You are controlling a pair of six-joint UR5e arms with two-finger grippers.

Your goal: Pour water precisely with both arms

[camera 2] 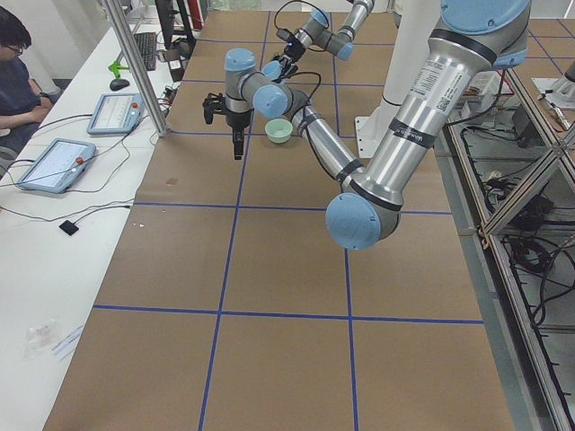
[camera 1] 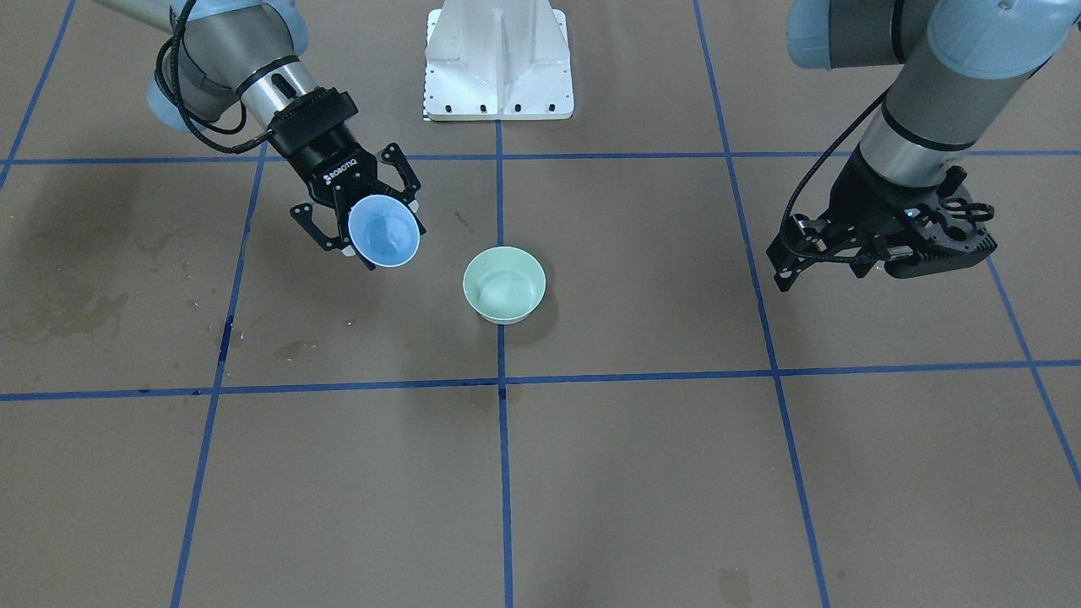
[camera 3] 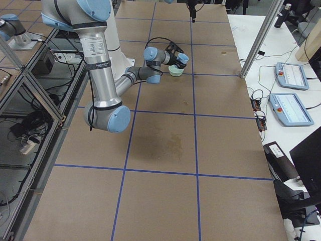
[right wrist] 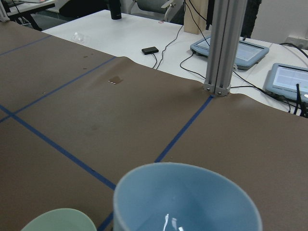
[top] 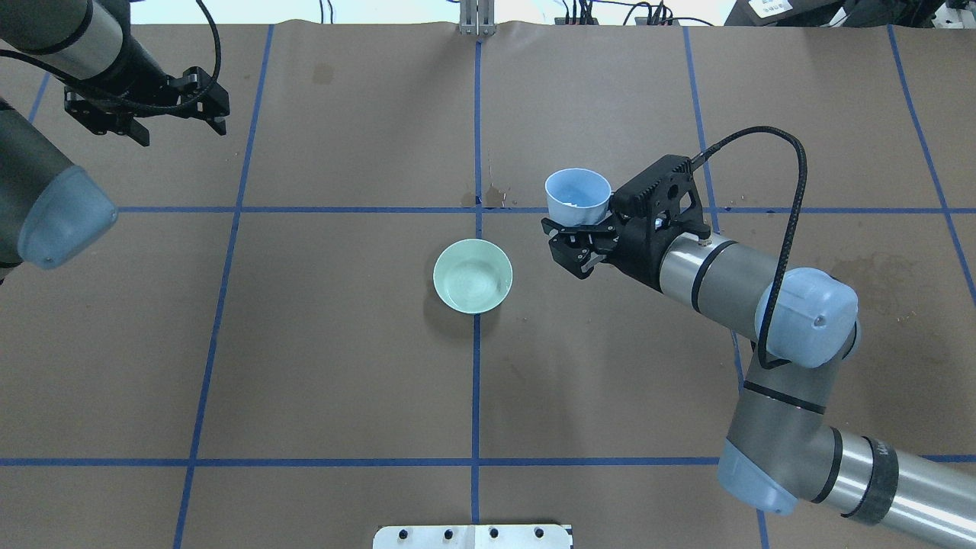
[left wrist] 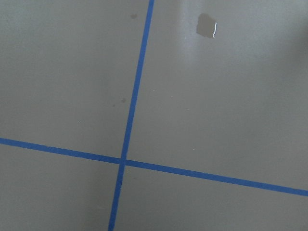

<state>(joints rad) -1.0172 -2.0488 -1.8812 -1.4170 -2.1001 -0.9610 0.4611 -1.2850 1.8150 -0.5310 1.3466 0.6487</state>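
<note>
Gripping a light-blue plastic cup by its lower wall, the right gripper holds it nearly upright above the brown table — just beside the pale-green round bowl at the table's middle, not over it. Water glints in the cup's bottom, and faint ripples suggest the bowl holds some too. No stream shows, so pouring is probably left to do. The left gripper hovers near the far left corner — wide open and empty.
</note>
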